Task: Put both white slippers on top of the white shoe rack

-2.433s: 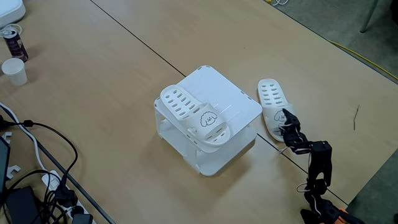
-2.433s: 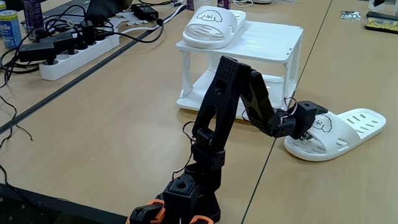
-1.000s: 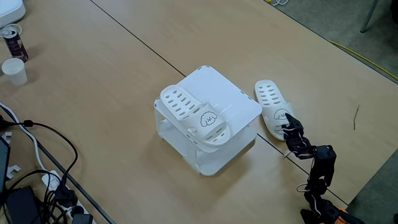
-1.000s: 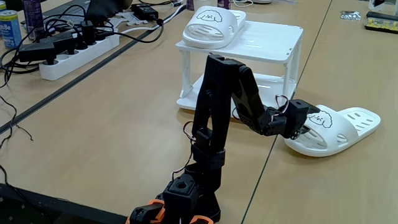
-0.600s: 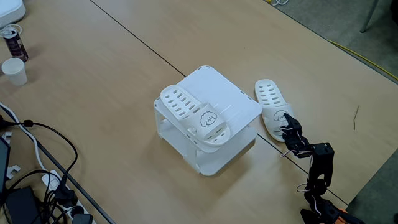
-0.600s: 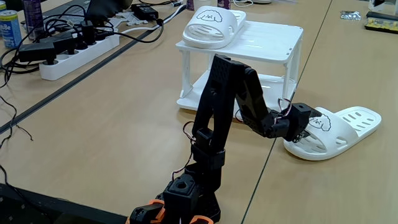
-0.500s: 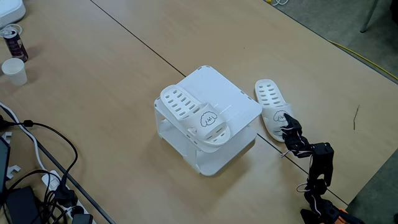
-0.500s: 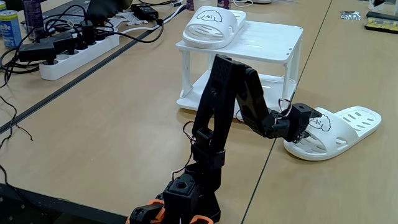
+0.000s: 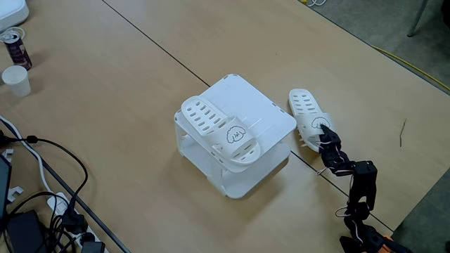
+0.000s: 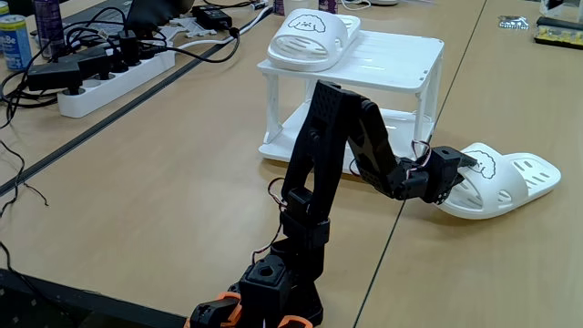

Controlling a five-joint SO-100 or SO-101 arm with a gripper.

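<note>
Tan table; gripper grips tilted slipper.

a small white paper cup stands near a dark drinks can on the tan wooden table. a white power strip lies among tangled black cables.

Smooth white plastic slippers and rack; matt wood-look table.
</note>
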